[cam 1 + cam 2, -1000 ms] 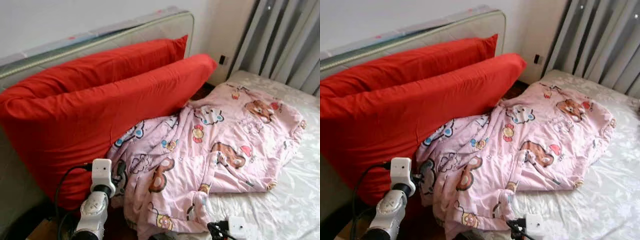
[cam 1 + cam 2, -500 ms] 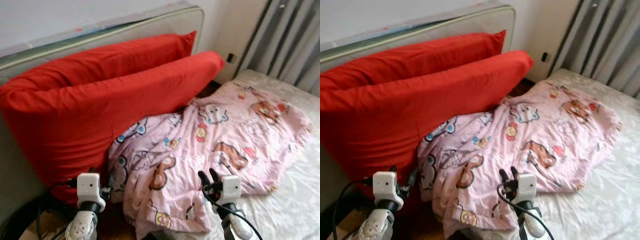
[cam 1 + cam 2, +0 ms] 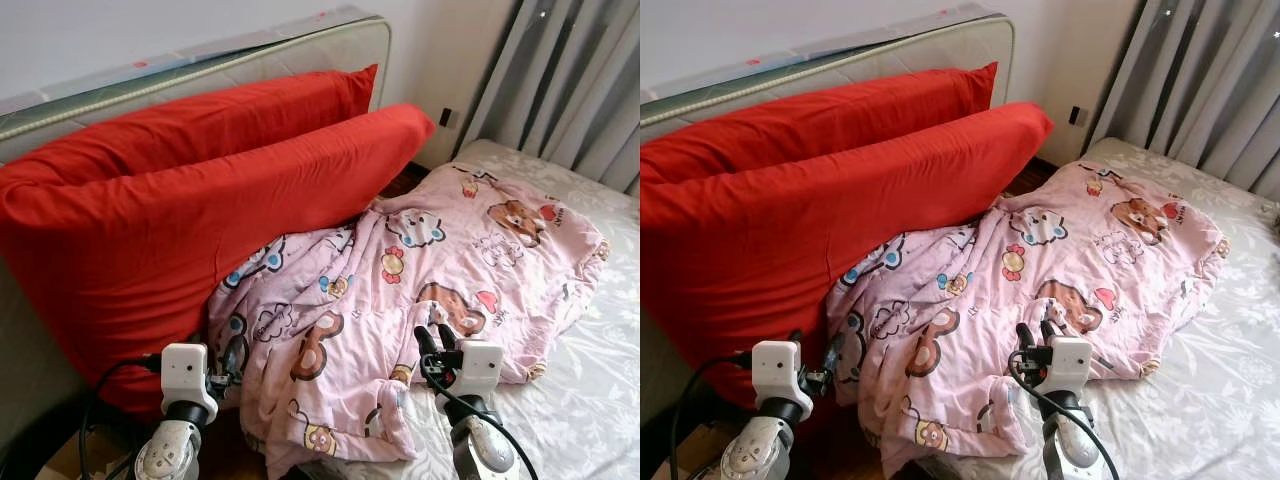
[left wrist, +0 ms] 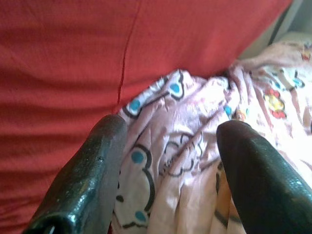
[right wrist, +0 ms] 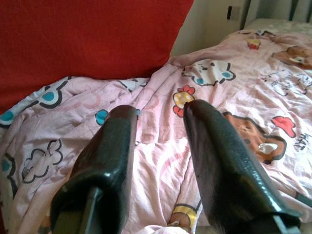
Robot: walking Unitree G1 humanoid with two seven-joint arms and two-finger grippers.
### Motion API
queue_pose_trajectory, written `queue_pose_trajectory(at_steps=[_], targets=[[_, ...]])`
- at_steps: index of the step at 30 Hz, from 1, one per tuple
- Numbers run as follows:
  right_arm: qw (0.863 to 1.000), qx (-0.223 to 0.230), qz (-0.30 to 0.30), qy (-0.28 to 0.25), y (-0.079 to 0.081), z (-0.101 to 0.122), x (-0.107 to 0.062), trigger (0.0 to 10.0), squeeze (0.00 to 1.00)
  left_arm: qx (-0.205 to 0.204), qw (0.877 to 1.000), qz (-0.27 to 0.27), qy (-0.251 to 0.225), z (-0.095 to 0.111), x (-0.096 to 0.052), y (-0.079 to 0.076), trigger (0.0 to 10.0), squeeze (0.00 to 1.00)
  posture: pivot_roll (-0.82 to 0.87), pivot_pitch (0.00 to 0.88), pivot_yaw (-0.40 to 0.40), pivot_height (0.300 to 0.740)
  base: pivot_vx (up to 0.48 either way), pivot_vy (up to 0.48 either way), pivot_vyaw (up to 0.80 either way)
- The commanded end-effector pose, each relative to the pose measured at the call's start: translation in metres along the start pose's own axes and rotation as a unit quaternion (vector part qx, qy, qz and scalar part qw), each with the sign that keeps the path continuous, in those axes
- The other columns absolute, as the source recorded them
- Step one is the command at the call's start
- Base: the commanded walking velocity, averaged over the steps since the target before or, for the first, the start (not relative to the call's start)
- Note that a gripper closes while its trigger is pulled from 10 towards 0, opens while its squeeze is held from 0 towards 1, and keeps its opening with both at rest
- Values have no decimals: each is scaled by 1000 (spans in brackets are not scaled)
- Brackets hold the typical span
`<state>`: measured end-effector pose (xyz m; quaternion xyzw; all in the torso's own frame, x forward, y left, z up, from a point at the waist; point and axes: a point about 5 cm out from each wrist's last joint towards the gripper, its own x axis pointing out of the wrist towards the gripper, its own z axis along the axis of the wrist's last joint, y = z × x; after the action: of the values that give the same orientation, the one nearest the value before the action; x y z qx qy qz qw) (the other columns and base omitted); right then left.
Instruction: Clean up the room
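Bed (image 3: 590,400): carries the blanket | red cushion: beyond left gripper | blanket (image 3: 400,290): crumpled, just ahead of both grippers; judged light, limp, bunches easily; pinch a raised fold near its edge | left gripper (image 4: 170,161): wide open, empty | right gripper (image 5: 161,146): parted, empty

One folded red cushion (image 3: 180,210), one pink cartoon quilt (image 3: 420,270), two mattresses (image 3: 590,400), one upright against the wall

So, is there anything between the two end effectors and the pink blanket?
Nothing visible. The left end effector hovers open at the edge of the pink cartoon blanket beside the red cushion; the right end effector is open just above it.
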<state>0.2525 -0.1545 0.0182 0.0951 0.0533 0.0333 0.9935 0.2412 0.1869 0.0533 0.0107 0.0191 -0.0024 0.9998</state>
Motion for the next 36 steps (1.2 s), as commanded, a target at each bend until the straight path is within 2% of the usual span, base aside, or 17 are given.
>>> queue_pose_trajectory(at_steps=[1,6,11,12,14,16,17,18,19,22,25,27,29,31,36], targets=[[1000,15,-12,-2,4,0,-1,10000,0,-9,1000,-1,-3,4,3,-3,10000,0,-38,4,-63,740,0,0,0],[997,35,-64,-4,-2,0,-4,10000,0,-9,1000,2,-3,5,5,-2,10000,0,-38,5,-62,740,0,0,0],[996,-16,-82,-16,-7,6,-1,10000,0,-12,1000,13,-5,8,8,-2,10000,0,-32,33,-65,740,0,0,0],[994,-16,-104,-35,-16,15,2,10000,0,-14,1000,15,-6,9,8,-3,10000,0,-35,38,-62,740,0,0,0],[993,-17,-103,-48,-18,22,4,10000,0,-15,1000,15,-6,9,8,-3,10000,0,-39,40,-60,740,0,0,0],[994,-24,-82,-63,-13,28,5,10000,0,-15,1000,14,-6,9,9,-4,10000,0,-38,42,-59,740,0,0,0],[992,-44,-64,-100,-8,40,6,10000,0,-14,1000,13,-7,10,10,-4,10000,0,-36,46,-56,740,0,0,0],[992,-44,-64,-100,-8,40,6,10000,0,-14,1000,13,-7,10,10,-4,10000,0,-36,46,-56,740,0,0,0],[987,-64,-59,-132,-4,50,5,10000,0,-12,1000,12,-8,11,11,-3,10000,0,-35,49,-56,740,0,0,0],[981,-81,-85,-155,-6,58,4,10000,0,-12,1000,14,-8,11,12,-3,10000,0,-36,52,-53,740,0,0,0],[982,-83,-94,-144,-8,54,5,10000,0,-12,1000,13,-8,11,12,-3,10000,0,-34,53,-49,740,0,0,0],[992,-74,-70,-79,-3,36,8,10000,0,-10,1000,11,-7,11,12,-3,10000,0,-34,53,-48,740,0,0,0],[995,-62,-59,-42,1,23,7,10000,0,-12,1000,14,-6,10,12,-2,10000,0,-29,58,-50,740,0,0,0],[997,-49,-54,-33,3,19,6,10000,0,-15,1000,19,-3,9,12,-1,10000,0,-28,58,-51,740,0,0,0],[997,-52,-53,-32,5,19,6,10000,0,-17,1000,17,1,8,12,-2,10000,0,-31,58,-52,740,0,241,0]])
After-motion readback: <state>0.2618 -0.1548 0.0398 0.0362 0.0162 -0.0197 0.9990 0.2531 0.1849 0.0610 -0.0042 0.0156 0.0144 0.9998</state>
